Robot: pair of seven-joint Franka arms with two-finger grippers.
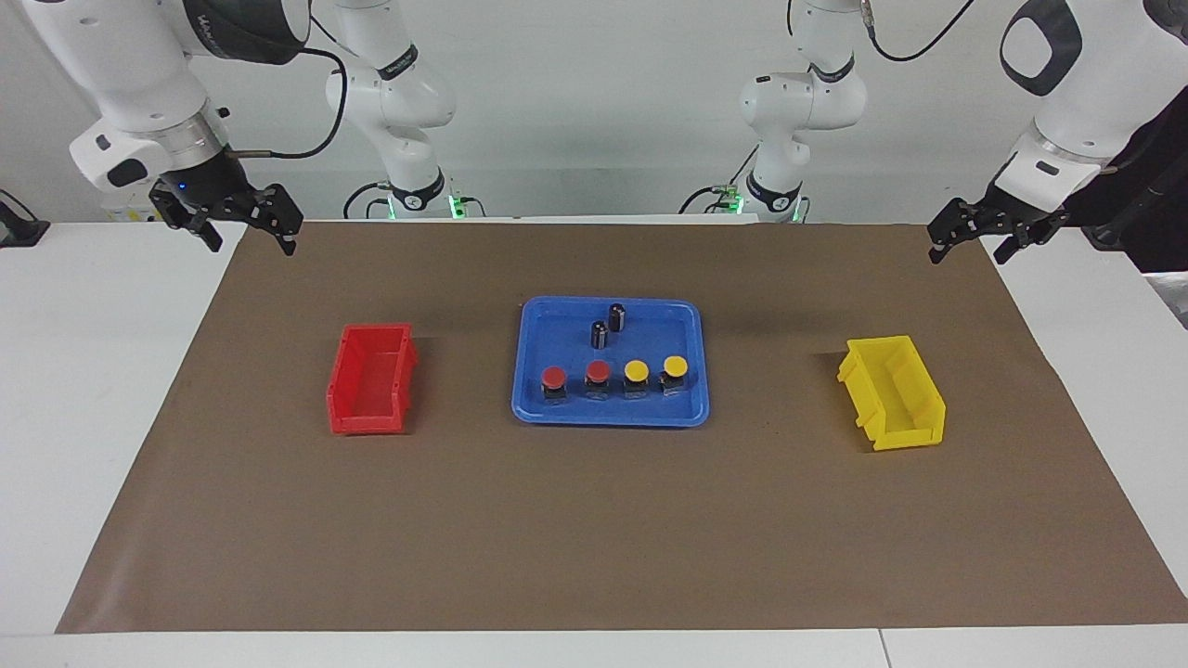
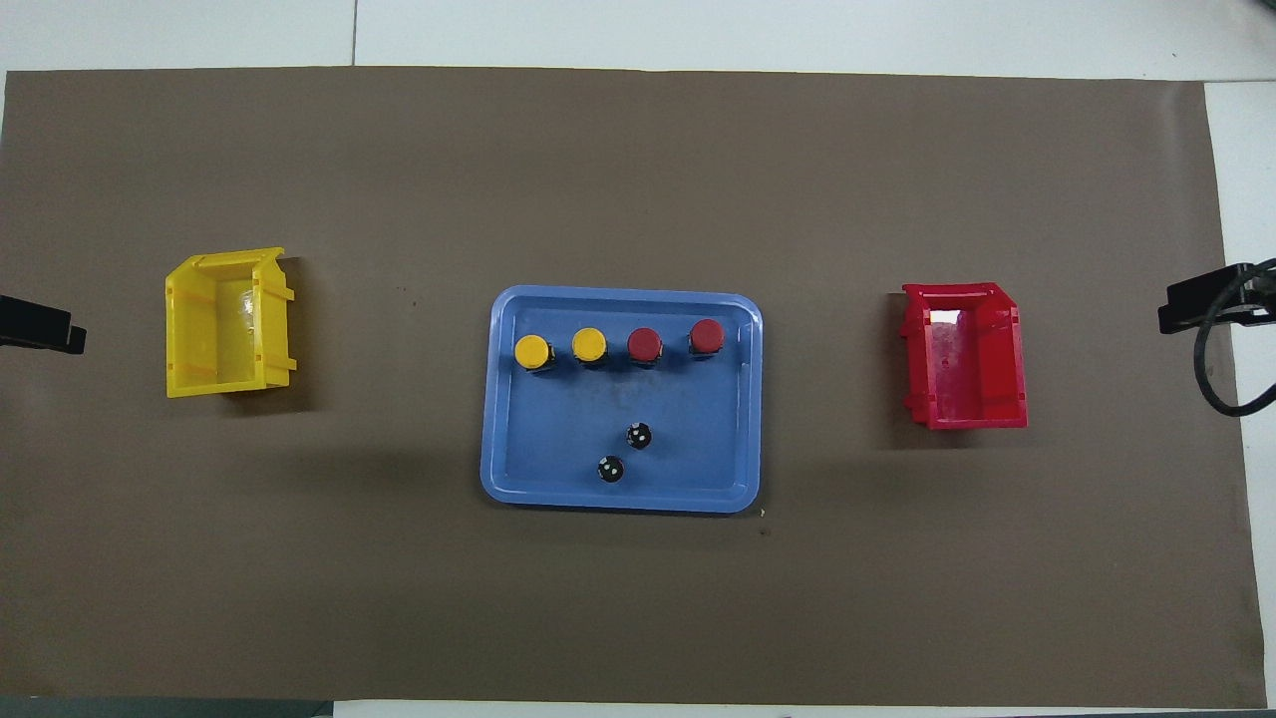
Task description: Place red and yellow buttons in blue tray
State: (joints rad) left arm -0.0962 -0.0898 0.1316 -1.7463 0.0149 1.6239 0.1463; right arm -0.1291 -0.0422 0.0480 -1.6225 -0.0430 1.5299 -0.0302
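1. While both arms hang raised at the table's two ends, we see the blue tray (image 1: 531, 408) (image 2: 495, 399) lying flat in the middle of the brown mat (image 1: 594, 538) (image 2: 638, 618).
2. We count four buttons standing upright in the tray in one row along the side farther from the robots: two red buttons (image 1: 554, 377) (image 2: 707, 335), (image 1: 597, 372) (image 2: 645, 344) toward the right arm's end, two yellow buttons (image 1: 636, 370) (image 2: 589, 344), (image 1: 675, 366) (image 2: 532, 350) toward the left arm's end.
3. We also see two small dark cylinders (image 1: 600, 334) (image 2: 639, 436), (image 1: 617, 316) (image 2: 611, 469) upright in the tray, nearer to the robots than the row of buttons and apart from it.
4. Our left gripper (image 1: 973, 243) hovers over the middle of the mat's edge at the left arm's end, its fingers spread apart and holding nothing.
5. Our right gripper (image 1: 249, 234) hovers over the mat's edge at the right arm's end, its fingers likewise spread wide with nothing between them.
6. We note the red bin (image 1: 371, 378) (image 2: 965, 357) on the mat toward the right arm's end and the yellow bin (image 1: 893, 393) (image 2: 227, 321) toward the left arm's end, each well apart from the tray.
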